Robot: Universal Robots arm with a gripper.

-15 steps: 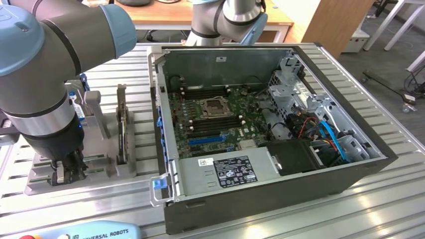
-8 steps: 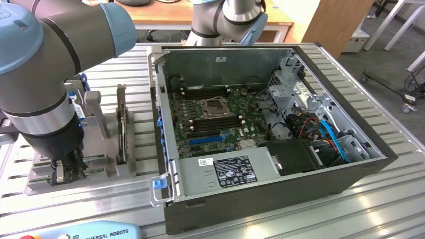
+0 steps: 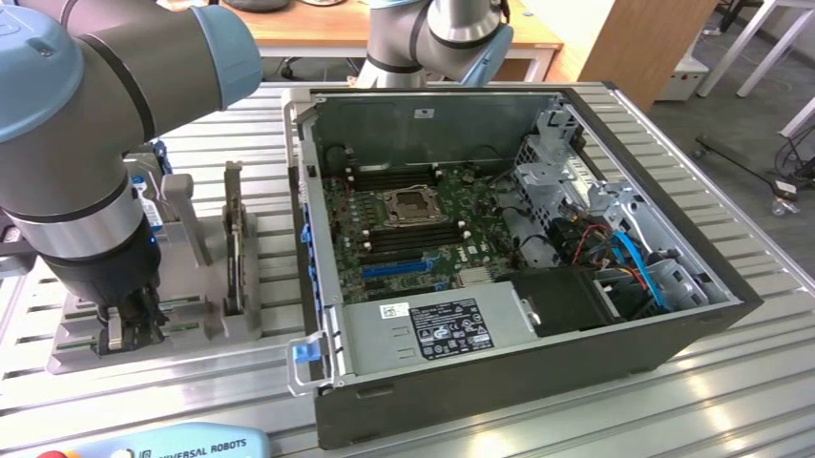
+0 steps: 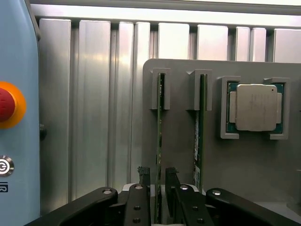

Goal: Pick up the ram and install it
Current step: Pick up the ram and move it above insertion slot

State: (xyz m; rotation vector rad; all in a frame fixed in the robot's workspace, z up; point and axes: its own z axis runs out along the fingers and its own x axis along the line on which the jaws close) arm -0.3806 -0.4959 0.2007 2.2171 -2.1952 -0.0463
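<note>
Claw (image 4: 158, 173) is down at the gray tray (image 4: 178, 141) on the exterior view's left. Jaws are part-open, w/ 1 finger (image 4: 143, 175) on each side of the ram (image 4: 160, 117). Small gaps show on both sides, so nothing is gripped yet. The ram stands on edge in its tray slot. A 2nd stick (image 4: 200, 122) stands in the next slot just beside it, and the silver processor chip (image 4: 256, 107) lies in a pocket beyond that. The PC case (image 3: 510, 382) sits open near the tray, its board (image 3: 421, 229) facing up.

Risks, as I judge them:
1. Gaps look uneven. Closing could shove the ram sideways & bind it in the slot guides.
2. Can't tell how far along the ram the fingers sit. An off-centre hold on a long thin stick could let it tilt & jam on a lift.
3. The finger nearest the 2nd stick has little room & may knock it.
4. A pinch on the chips instead of bare board could mean slip or damage.
5. If held crooked, it would meet a board socket askew.
</note>
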